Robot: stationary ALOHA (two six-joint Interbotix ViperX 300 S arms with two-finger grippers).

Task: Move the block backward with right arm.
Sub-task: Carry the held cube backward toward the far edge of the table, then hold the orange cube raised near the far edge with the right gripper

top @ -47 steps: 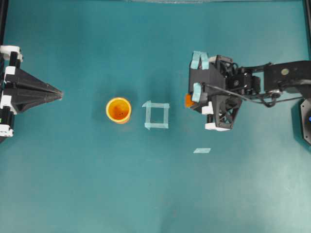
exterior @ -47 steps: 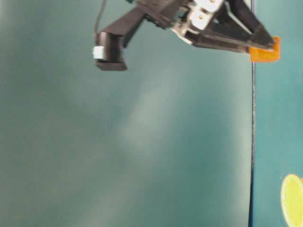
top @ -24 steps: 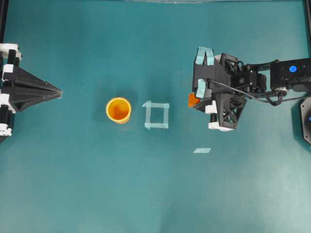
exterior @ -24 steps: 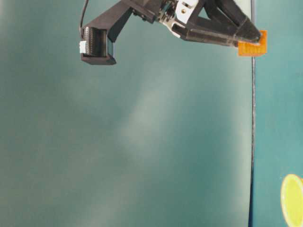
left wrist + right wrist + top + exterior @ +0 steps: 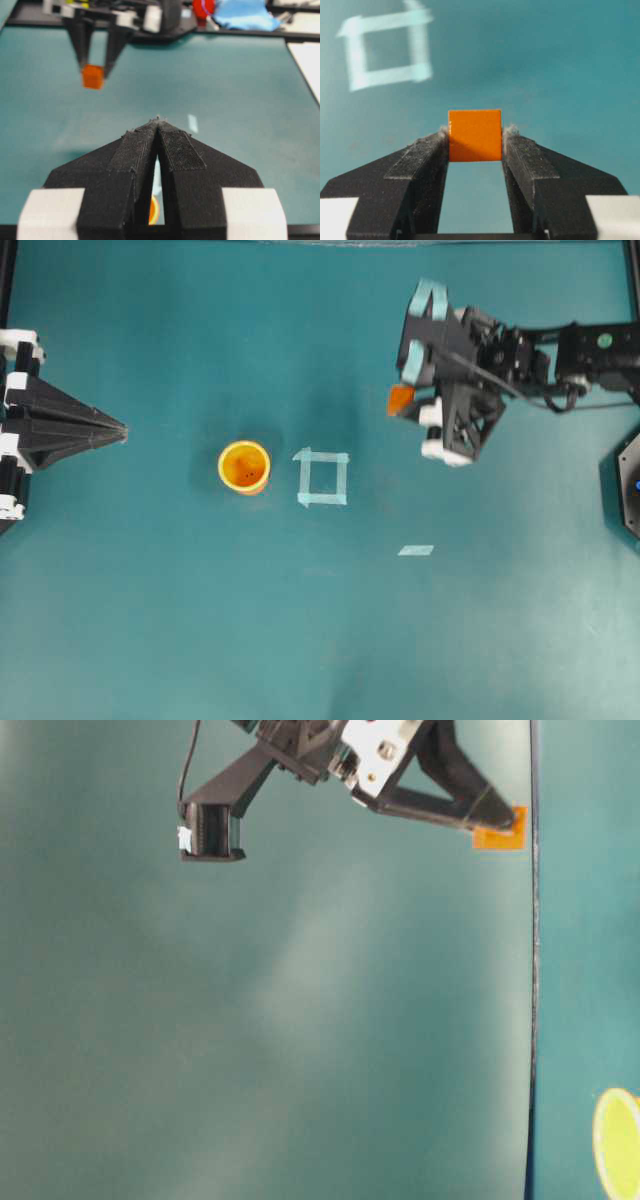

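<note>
The bench [image 5: 200, 620] is a plain teal surface, matte and evenly lit, with a black frame edge showing at its sides in the overhead view. Taking the square outline of pale tape [image 5: 322, 478] stuck near its middle as the landmark: a round orange-yellow cup [image 5: 244, 467] stands upright just beside the square on its left in that view, and a short loose strip of pale tape [image 5: 416, 550] lies below and to the right of it. In the left wrist view, blurred clutter — something blue [image 5: 245, 14] and something red [image 5: 202, 7] — sits beyond the bench's far edge. The block [image 5: 399, 400] is a small orange cube with flat, clean faces and sharp edges, one side shaded in the right wrist view [image 5: 475, 135]. It sits up and to the right of the square, well apart from it, and appears lifted clear of the bench — clamped between the two black fingertips of the right pincer [image 5: 476, 137], whose arm [image 5: 580, 348] reaches in from the right edge. The left pincer [image 5: 112, 429] rests far to the left of the square, beyond the cup, its fingers pressed together to a point.
</note>
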